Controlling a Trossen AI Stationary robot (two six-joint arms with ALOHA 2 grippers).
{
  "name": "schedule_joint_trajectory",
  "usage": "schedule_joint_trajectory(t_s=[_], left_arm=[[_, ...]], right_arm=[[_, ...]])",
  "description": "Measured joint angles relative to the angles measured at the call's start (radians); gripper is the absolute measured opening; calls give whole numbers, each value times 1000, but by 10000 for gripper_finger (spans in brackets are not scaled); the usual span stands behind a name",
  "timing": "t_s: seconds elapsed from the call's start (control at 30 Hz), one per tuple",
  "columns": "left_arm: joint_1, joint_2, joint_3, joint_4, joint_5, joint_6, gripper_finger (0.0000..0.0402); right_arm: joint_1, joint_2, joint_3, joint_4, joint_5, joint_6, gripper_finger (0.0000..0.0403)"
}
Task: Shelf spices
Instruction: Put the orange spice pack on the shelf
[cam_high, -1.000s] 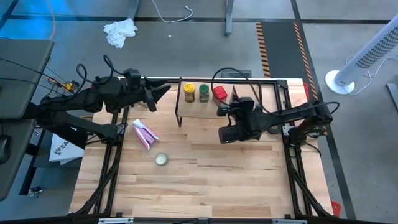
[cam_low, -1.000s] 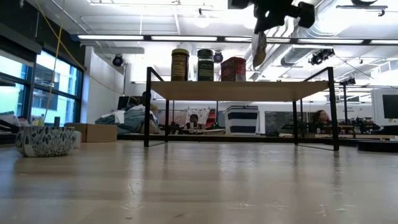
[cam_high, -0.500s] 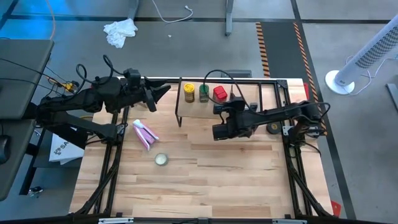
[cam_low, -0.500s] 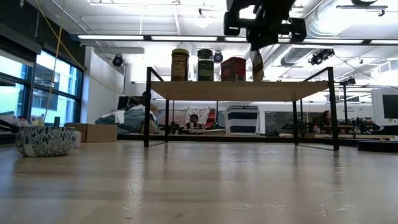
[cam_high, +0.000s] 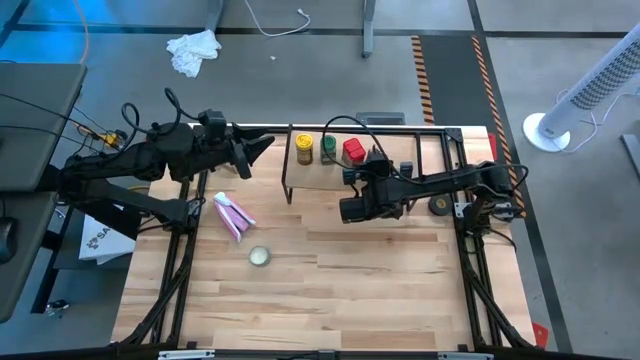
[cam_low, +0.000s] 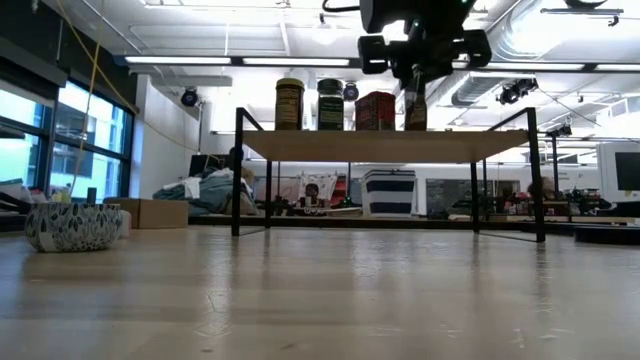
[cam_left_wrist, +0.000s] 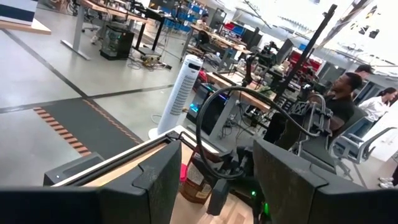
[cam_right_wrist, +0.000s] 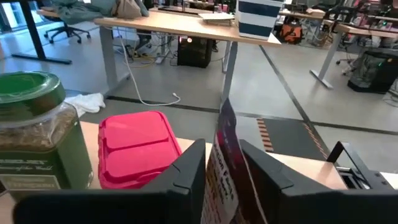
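Taking the shelf (cam_low: 385, 146) as the landmark and working from the near table edge outward: nearest, well in front of the shelf and off toward its left-arm end, lies a pale round tin (cam_high: 259, 256), and a little closer to the shelf a pink packet (cam_high: 232, 216); in the low view a patterned bowl-like object (cam_low: 70, 226) sits at that same side. Neither stands in the way of the shelf. Over the shelf's front edge hangs the right gripper (cam_high: 372, 172), its fingers opening around the flat printed packet (cam_right_wrist: 227, 165), which the right wrist view shows standing upright between the two dark fingers. In the low view the packet (cam_low: 415, 105) appears to reach down to the top board just beside the red container (cam_low: 375, 111), though whether it truly rests there I cannot tell. Behind it along the board stand the red container, the green-lidded jar (cam_low: 330, 104) and the yellow-lidded jar (cam_low: 289, 103), all upright in a row. So three spices look shelved and the fourth is at the point of being set down; what seems left is to finish letting go without the thin packet tipping over or nudging the red container close by. The left gripper (cam_high: 262, 146) waits off the shelf's yellow-jar end, its fingers spread apart and holding nothing.
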Motion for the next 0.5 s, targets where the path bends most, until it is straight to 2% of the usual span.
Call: schedule_joint_trajectory(t_s=[0.17,0.3,0.5], left_arm=[[0,0,0,0,-1,0,197],[0,0,0,7,-33,0,197],[5,0,0,56,-105,3,197]], right_arm=[[0,-8,0,3,-6,-1,96],[20,-32,11,7,-61,-25,99],[41,-75,38,4,-67,-177,99]])
